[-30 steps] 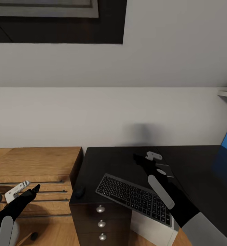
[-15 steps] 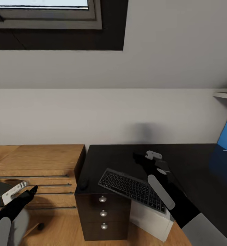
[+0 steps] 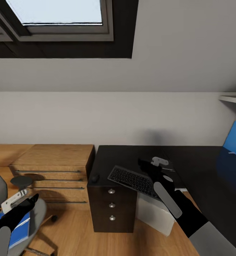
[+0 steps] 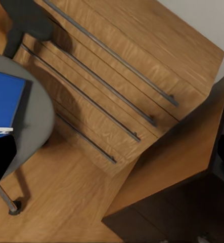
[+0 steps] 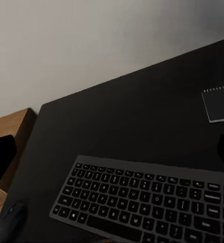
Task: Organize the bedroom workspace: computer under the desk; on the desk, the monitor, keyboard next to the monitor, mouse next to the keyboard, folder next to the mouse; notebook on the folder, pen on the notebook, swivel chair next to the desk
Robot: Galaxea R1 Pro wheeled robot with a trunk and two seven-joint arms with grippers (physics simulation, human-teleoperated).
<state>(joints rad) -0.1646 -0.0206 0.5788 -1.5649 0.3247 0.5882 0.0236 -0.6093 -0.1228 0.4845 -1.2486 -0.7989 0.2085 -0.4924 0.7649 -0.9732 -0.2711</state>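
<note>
The black desk (image 3: 128, 156) runs from the middle of the head view to the far right, its left end standing just beside a light wooden dresser (image 3: 54, 156) with bar handles. On that left end the keyboard (image 3: 134, 180) lies slanted, its near edge close to the desk's front edge above the knobbed drawers, and the mouse (image 3: 94, 177) sits to its left, close to the desk's corner. A pale box — probably the computer (image 3: 155, 217) — shows under the desk, right of the drawers.

The right gripper (image 3: 143, 165) hangs over the keyboard's right part; how wide it stands I cannot tell. The left gripper (image 3: 33, 199) hovers low at the near left over the swivel chair (image 3: 39, 211), its opening likewise unclear.

Bare wooden floor (image 3: 75, 234) lies open between chair, dresser and drawers.

The right wrist view adds a small notebook (image 5: 218, 104) lying further along the desk, well apart from the keyboard. The left wrist view shows a blue folder (image 4: 4, 104) flat on the chair's grey seat.
</note>
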